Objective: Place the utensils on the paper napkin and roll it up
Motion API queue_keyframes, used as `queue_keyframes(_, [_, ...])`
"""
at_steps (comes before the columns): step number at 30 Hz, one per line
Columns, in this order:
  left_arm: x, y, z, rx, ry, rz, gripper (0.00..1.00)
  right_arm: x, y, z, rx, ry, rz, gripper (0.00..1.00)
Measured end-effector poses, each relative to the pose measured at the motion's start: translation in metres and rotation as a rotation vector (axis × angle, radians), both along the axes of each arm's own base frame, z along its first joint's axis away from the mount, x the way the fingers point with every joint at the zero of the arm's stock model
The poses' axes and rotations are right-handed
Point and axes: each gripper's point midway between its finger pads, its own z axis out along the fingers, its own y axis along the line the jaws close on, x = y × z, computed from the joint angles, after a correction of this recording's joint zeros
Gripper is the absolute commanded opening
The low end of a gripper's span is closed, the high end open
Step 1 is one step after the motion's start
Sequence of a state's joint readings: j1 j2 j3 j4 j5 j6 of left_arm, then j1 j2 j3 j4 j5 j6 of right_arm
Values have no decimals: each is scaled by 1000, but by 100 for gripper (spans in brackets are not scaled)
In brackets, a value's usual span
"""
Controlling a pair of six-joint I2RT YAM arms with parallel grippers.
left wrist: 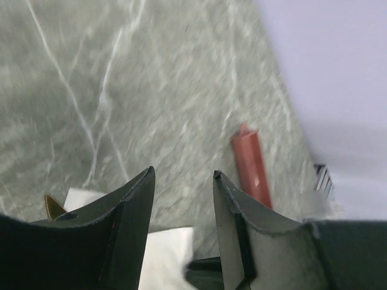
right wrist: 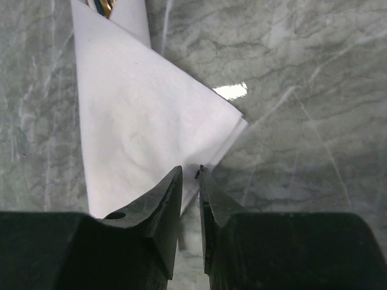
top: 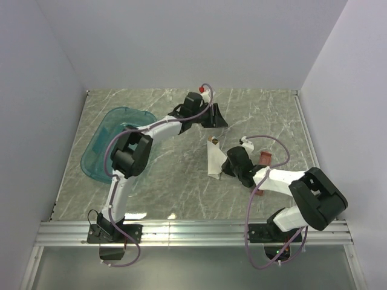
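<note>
white folded napkin (right wrist: 139,121) around brown-tipped utensils (right wrist: 105,5); left fingers (left wrist: 130,211) and right fingers (right wrist: 163,202) apart, empty

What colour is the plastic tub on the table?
Translucent teal; the tub shows best in the top external view.

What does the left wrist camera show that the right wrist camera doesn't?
Only the left wrist view shows the reddish-brown object near the wall, beyond the open left gripper. Only the right wrist view shows the paper napkin folded into a wide white wedge, its edge reaching the right gripper, whose jaws stand slightly apart. Both show the napkin, a brownish utensil tip at its edge, and the marble table.
</note>
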State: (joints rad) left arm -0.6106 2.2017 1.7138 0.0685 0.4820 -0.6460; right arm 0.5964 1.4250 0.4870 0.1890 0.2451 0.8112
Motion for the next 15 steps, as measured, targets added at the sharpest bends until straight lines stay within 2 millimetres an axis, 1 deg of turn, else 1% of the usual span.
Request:
queue_keyframes(5, [-15,-2,-59,50,107,-47,45,-7,-6,0,-35,24,14,25])
queue_keyframes(6, [-17,-2,-68,61,123,-50,45,-8,-6,-1,-39,27,16,24])
queue_keyframes(9, [-22,2,-85,89,147,-51,45,-8,-7,-2,-47,34,18,24])
queue_keyframes(11, [-24,4,-90,101,153,-50,45,-6,-5,-2,-49,37,18,24])
queue_keyframes(15, [-25,10,-100,125,159,-34,44,-2,-2,-1,-48,36,18,33])
